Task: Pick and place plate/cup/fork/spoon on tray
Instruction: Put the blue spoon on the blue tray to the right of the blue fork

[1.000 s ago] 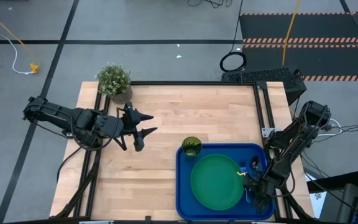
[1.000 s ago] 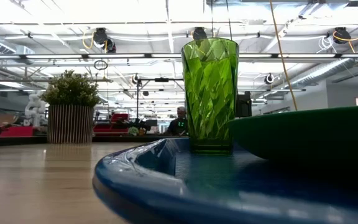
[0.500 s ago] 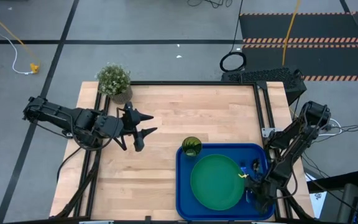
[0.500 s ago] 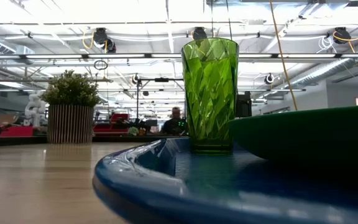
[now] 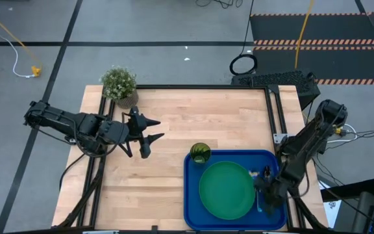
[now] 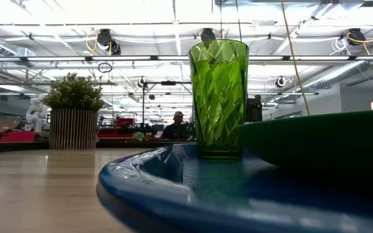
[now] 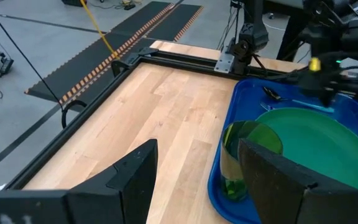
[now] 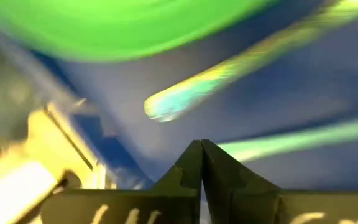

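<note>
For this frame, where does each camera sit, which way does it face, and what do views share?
High: overhead, straight down; both arms, left gripper open, tray.
Low: tabletop level, looking across; cup, plate; no arm.
Left wrist: past its own fingers toward the cup, plate.
Right wrist: close above the tray; shut right gripper.
Shared: cup, plate and tray in high, low, left wrist.

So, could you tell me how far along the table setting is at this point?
Nearly finished, it seems. The plate and cup sit on the tray, and a light-blue utensil lies beside the plate. The right gripper, jaws shut, hovers over the tray's right side, holding nothing visible. The left gripper waits open over bare table. Fork and spoon can't be told apart.
</note>
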`<state>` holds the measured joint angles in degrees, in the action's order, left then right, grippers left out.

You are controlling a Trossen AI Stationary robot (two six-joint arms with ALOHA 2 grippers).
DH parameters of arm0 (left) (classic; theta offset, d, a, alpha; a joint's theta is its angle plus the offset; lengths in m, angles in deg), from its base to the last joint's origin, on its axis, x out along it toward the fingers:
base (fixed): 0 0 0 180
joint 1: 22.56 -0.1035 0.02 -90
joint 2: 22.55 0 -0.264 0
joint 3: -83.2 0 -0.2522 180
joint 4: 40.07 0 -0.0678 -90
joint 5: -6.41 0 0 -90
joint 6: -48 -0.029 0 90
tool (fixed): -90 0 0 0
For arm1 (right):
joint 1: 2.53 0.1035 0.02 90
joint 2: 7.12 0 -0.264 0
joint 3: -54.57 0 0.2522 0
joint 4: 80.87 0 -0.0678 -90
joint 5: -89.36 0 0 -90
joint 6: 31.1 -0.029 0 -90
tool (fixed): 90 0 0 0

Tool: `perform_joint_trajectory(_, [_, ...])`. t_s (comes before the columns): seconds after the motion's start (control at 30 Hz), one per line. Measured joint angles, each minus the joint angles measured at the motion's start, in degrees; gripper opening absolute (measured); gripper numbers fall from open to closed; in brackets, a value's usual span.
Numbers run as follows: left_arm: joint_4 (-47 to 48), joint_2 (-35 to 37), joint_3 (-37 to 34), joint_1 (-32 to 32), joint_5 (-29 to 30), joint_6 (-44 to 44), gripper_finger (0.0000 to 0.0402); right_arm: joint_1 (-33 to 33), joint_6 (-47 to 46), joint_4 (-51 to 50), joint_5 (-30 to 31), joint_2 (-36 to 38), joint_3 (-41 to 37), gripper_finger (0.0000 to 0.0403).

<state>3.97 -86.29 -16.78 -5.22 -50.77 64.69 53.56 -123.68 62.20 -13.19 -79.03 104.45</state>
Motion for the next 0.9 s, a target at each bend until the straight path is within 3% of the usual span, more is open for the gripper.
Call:
perform_joint_trajectory(0.1, [0.0,0.0,0.02,0.0,0.0,-0.11,0.0225,-4.46,-2.82,-8.91,-2.95,4.44,0.0,0.0])
perform_joint_trajectory(0.43, [-0.05,0.0,0.01,-0.02,0.0,0.2,0.0225,-15.02,-7.58,-37.39,-2.3,15.62,0.02,0.0])
perform_joint_trajectory(0.9, [-0.46,0.0,0.0,-0.02,0.06,2.04,0.0225,-16.39,-11.97,-31.45,-1.19,8.81,-3.85,0.0])
